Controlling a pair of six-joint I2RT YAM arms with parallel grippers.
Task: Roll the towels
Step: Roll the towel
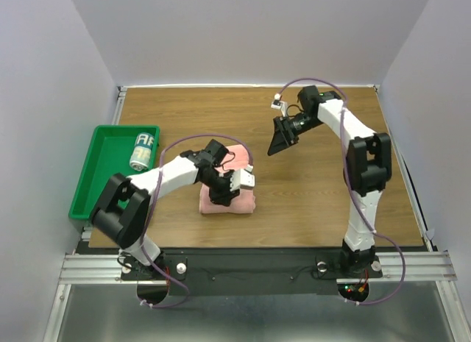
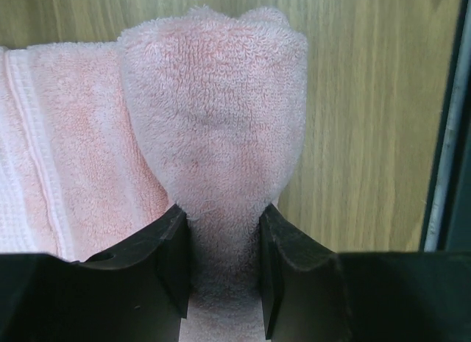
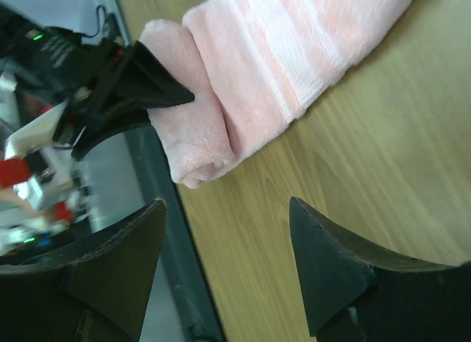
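The salmon-pink towel (image 1: 237,201) lies left of the table's middle, part rolled. In the left wrist view its rolled end (image 2: 213,107) bulges up between the black fingers (image 2: 171,254), with the flat banded part (image 2: 51,151) to the left. My left gripper (image 1: 220,191) (image 2: 224,221) is shut on that roll. My right gripper (image 1: 280,141) (image 3: 227,213) hangs open and empty above the table's back right. Its camera looks down on the pink towel (image 3: 280,55) and the left gripper (image 3: 129,92). A small white printed roll (image 1: 143,150), seemingly the other towel, lies in the green tray (image 1: 87,187).
The green tray stands at the table's left edge. Bare wooden tabletop (image 1: 316,195) spreads between the pink towel and the right arm. A metal rail (image 1: 243,265) runs along the near edge, close to the towel's rolled end.
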